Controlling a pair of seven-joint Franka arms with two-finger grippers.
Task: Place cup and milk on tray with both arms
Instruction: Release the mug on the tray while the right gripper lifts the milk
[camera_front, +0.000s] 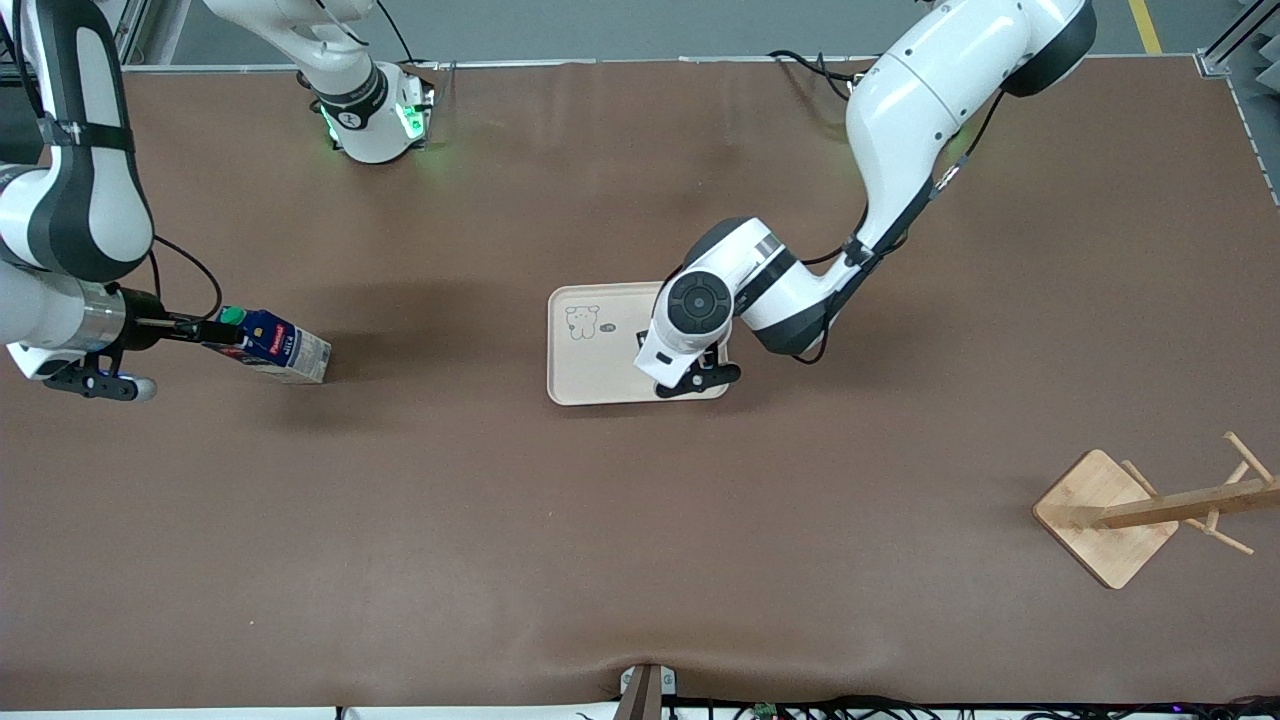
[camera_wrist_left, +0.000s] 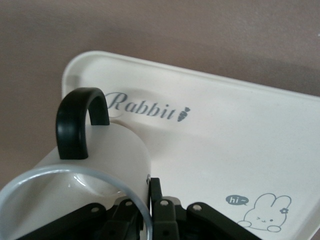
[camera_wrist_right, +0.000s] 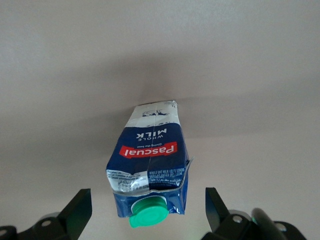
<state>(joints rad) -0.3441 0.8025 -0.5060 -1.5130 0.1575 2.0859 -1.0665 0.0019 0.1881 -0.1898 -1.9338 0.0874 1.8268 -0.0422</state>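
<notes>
The cup (camera_wrist_left: 110, 150), white with a black loop handle (camera_wrist_left: 80, 120), sits low over the cream tray (camera_wrist_left: 225, 140) beside its "Rabbit" script. My left gripper (camera_wrist_left: 150, 192) is shut on the cup's rim, one finger (camera_wrist_left: 156, 192) outside the wall. In the front view the left wrist hides the cup, and the left gripper (camera_front: 688, 372) is over the tray (camera_front: 590, 370) on its side toward the left arm's end. The milk (camera_front: 280, 348) stands upright toward the right arm's end of the table. My right gripper (camera_wrist_right: 147, 200) is open, fingers on either side of the milk's (camera_wrist_right: 150, 155) green-capped end, not touching.
A wooden rack (camera_front: 1110, 515) with pegs stands toward the left arm's end of the table, nearer the front camera than the tray. The right arm's green-lit base (camera_front: 375, 120) is at the table's back edge. Bare brown tabletop (camera_front: 450, 500) lies between the milk and the tray.
</notes>
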